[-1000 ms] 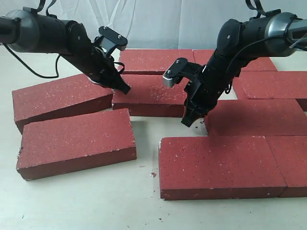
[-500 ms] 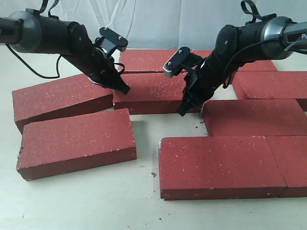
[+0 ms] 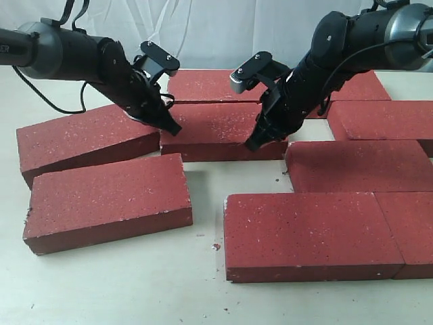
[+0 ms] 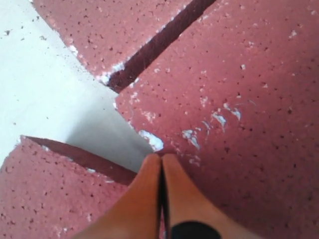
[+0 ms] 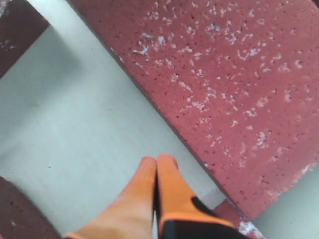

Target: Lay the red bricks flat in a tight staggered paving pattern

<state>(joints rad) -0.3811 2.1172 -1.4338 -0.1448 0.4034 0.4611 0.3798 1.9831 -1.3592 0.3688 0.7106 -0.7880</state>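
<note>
Bright, even light, soft short shadows; wrist views slightly blurred up close.

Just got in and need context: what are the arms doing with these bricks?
Both arms are on the middle brick of an unfinished paving layout. The left tool, shut, sits at its left corner; the right tool, also shut, is at its right front edge, likely to nudge, not grasp. The front right brick sits tight against its neighbour; the left rear brick and left front brick lie skewed, with gaps.
</note>
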